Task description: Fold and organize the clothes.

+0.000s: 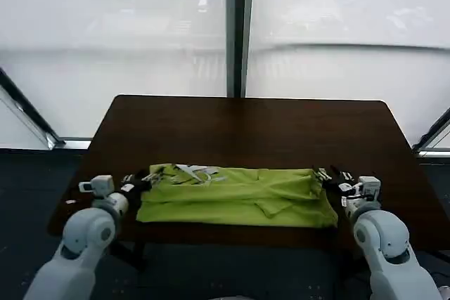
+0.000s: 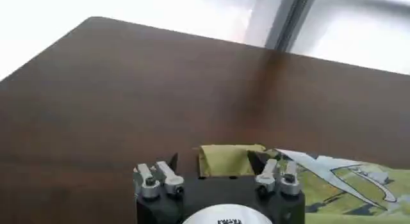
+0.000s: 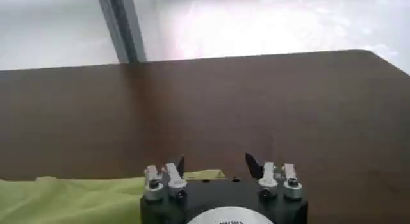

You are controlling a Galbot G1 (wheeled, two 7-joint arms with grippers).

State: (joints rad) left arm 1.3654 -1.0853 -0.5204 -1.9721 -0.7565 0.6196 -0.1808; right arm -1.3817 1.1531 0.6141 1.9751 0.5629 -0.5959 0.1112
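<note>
The clothes are one lime-green t-shirt [image 1: 239,198], lying folded in a long band along the near part of the dark brown table [image 1: 246,131]. Its white printed graphic [image 1: 191,171] faces up near the left end. My left gripper [image 1: 144,179] sits at the shirt's left end, open, and in the left wrist view a green corner [image 2: 224,160] lies between the spread fingers of the left gripper [image 2: 214,162]. My right gripper [image 1: 328,176] sits at the shirt's right end. It is also open, and in the right wrist view a thin green edge [image 3: 204,175] lies just under the right gripper [image 3: 216,162].
Bare tabletop [image 2: 160,84] stretches beyond the shirt toward the far edge [image 1: 246,98]. A window with a dark vertical frame post [image 1: 237,29] stands behind. The table's near edge [image 1: 239,235] runs close under the shirt, with dark floor below.
</note>
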